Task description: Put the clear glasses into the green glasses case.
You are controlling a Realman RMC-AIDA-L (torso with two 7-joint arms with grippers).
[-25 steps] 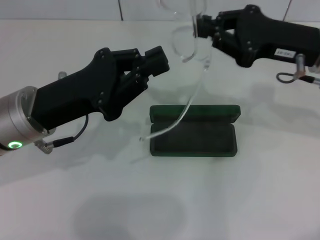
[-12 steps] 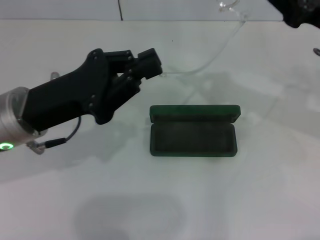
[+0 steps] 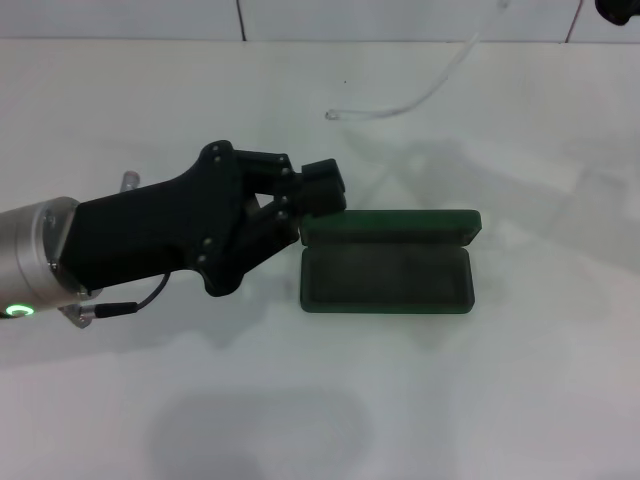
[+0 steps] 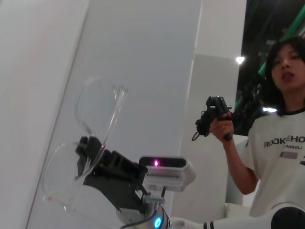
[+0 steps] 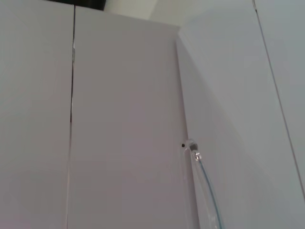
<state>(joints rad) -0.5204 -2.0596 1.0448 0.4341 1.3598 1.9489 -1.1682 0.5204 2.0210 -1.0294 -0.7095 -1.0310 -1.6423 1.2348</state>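
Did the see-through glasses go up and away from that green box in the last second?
Yes. The clear glasses were dangling over the green glasses case; now only one thin arm shows, beyond the case toward the far wall, carried off by the right gripper.

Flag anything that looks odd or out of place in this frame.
The glasses are lifted high off the table in the right hand, mostly out of the head view; only one arm dangles into it, far behind the open, empty case. The left hand sits beside the case.

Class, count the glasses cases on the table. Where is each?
1: the green glasses case lies open on the table, right beside the left gripper.
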